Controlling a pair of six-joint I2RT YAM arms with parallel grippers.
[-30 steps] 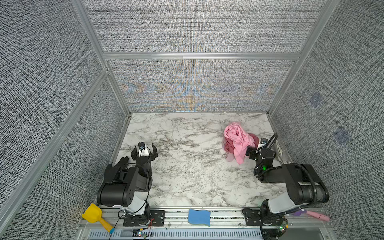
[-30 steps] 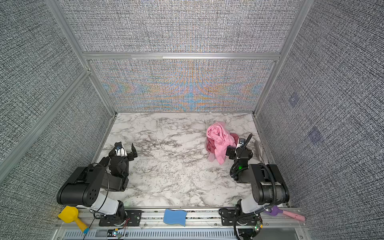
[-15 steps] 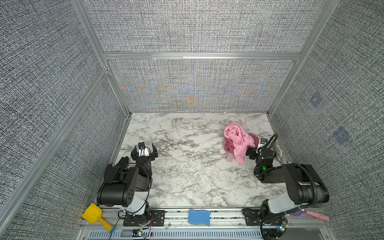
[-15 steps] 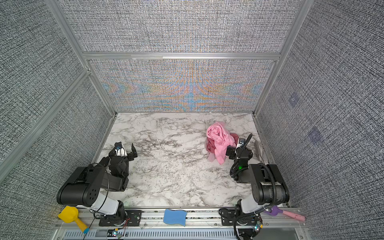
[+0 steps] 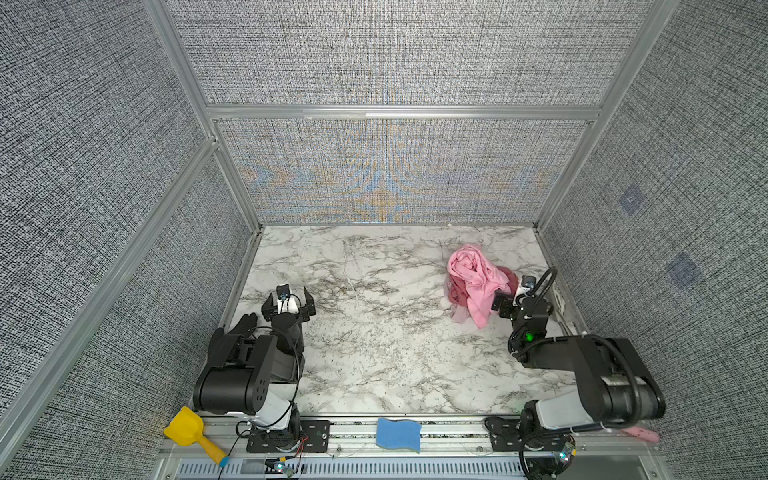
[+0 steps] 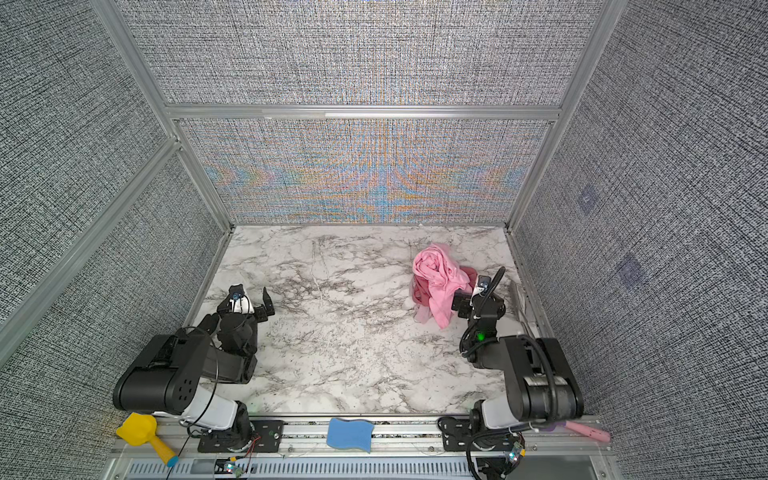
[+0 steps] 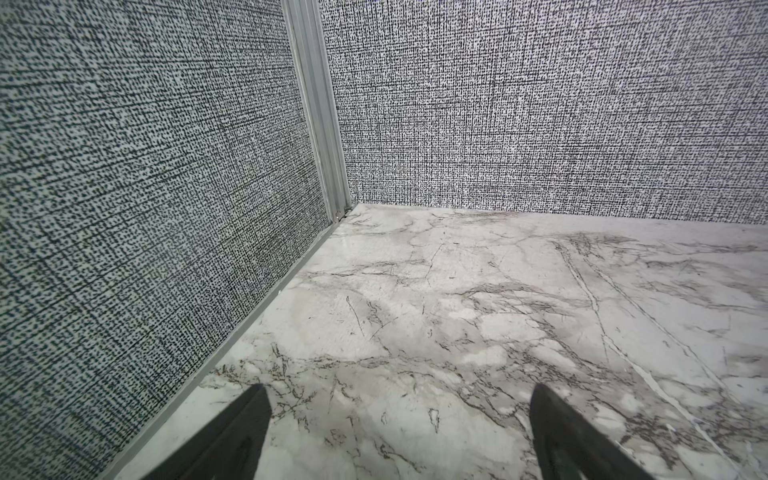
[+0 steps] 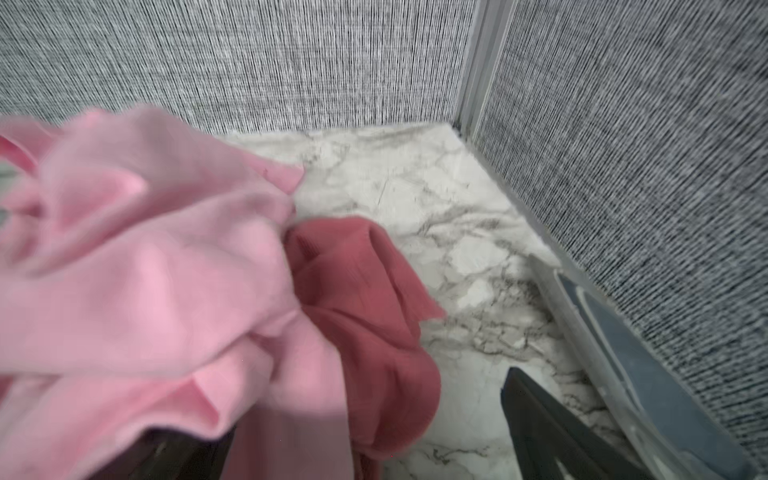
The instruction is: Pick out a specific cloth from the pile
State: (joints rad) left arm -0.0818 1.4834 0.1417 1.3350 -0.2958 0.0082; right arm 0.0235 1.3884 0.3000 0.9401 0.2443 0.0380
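Ref: top views, 12 o'clock = back wall [image 5: 395,166].

1. Loc of pile [image 5: 478,286]: table [image 5: 374,353], 2 o'clock sector. The bright pink cloth [image 5: 471,272] is on top, draped approx 12-to-6. The dark rose-red cloth [image 5: 510,279] is beneath, showing at the 3 o'clock side.

2. The cloth [image 5: 458,316] (pale mauve): only a small fold shows, at the 7 o'clock foot of the pile, on the table beside the bright pink tail. The rest is buried, so its long axis cannot be told. Not identifiable in rt wrist view.

3. The right gripper [image 5: 509,300] has jaws spread wide, nothing held. It sits at the pile's 4 o'clock edge. In wrist view one finger lies under a bright pink fold, the other over bare table.

4. The left gripper [image 5: 288,300] has jaws apart, empty, at the table's 9 o'clock, well apart from the pile.

5. Assessment: rt arm is nearer by far. The target lies approx 9 o'clock from it, w/ the bright pink tail between. Closing here would likely take pink or red.
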